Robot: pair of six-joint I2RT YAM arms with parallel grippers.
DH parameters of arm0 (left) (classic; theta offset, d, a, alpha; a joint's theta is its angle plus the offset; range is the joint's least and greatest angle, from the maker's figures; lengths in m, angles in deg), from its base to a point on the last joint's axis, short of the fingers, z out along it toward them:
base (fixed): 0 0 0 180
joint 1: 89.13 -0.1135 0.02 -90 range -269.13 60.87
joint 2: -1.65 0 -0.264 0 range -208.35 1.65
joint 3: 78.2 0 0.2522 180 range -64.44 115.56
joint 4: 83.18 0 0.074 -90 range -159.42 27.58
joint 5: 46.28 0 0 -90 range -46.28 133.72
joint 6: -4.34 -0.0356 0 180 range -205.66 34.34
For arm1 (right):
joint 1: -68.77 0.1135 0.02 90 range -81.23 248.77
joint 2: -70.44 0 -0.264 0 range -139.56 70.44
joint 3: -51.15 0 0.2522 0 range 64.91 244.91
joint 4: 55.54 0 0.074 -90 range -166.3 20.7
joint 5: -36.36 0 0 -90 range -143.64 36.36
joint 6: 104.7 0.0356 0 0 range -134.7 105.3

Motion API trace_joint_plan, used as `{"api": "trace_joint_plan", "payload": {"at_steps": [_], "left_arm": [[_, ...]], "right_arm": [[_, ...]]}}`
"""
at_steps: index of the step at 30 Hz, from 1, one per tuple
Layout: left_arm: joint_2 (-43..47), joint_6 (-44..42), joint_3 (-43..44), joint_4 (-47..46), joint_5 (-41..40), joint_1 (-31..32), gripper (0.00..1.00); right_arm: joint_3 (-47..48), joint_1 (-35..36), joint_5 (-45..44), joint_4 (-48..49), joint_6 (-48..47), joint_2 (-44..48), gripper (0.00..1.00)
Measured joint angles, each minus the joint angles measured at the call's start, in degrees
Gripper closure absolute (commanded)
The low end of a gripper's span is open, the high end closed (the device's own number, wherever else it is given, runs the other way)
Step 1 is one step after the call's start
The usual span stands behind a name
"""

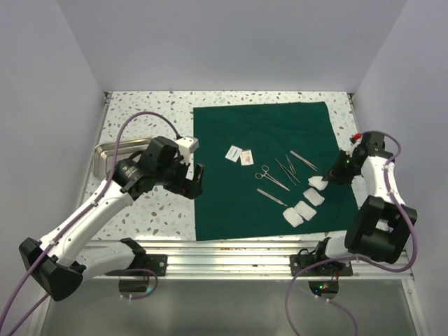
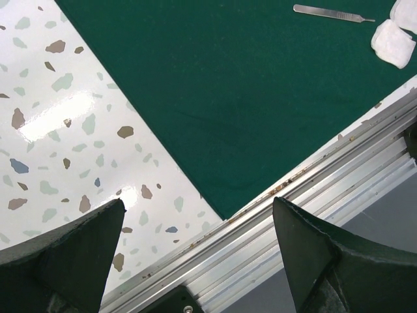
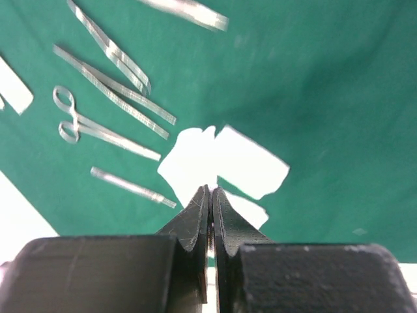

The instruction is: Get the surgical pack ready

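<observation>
The dark green drape (image 1: 266, 140) lies flat on the speckled table, with steel instruments and white gauze on it. My left gripper (image 1: 192, 180) is open and empty, hovering over the drape's left edge. In the left wrist view it (image 2: 199, 202) frames the drape's near left corner (image 2: 228, 85) and the table's rail. My right gripper (image 1: 327, 180) is at the drape's right side, jaws shut, with a white gauze piece (image 1: 316, 183) at its tips. In the right wrist view the shut tips (image 3: 211, 189) touch the gauze (image 3: 192, 163) just above the drape (image 3: 326, 78).
A steel tray (image 1: 105, 150) stands at the left, partly behind the left arm. On the drape lie two small packets (image 1: 238, 155), ring-handled forceps (image 1: 271, 176), tweezers (image 1: 287, 168), a scalpel handle (image 1: 271, 197) and more gauze squares (image 1: 302, 210). An aluminium rail (image 1: 231, 255) runs along the near edge.
</observation>
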Motion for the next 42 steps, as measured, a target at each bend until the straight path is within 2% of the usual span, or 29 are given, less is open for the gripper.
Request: {"api": "trace_joint_plan", "payload": {"at_steps": [9, 25, 42], "left_arm": [[0.92, 0.02, -0.72, 0.11, 0.44, 0.04, 0.01], [0.37, 0.07, -0.85, 0.15, 0.55, 0.04, 0.0], [-0.15, 0.02, -0.85, 0.15, 0.26, 0.02, 0.0]], "right_arm": [[-10.56, 0.11, 4.87, 0.81, 3.98, 2.34, 1.0], [-9.81, 0.11, 6.05, 6.4, 4.81, -2.47, 1.0], [-9.6, 0.09, 0.87, 5.64, 1.03, -5.77, 1.0]]}}
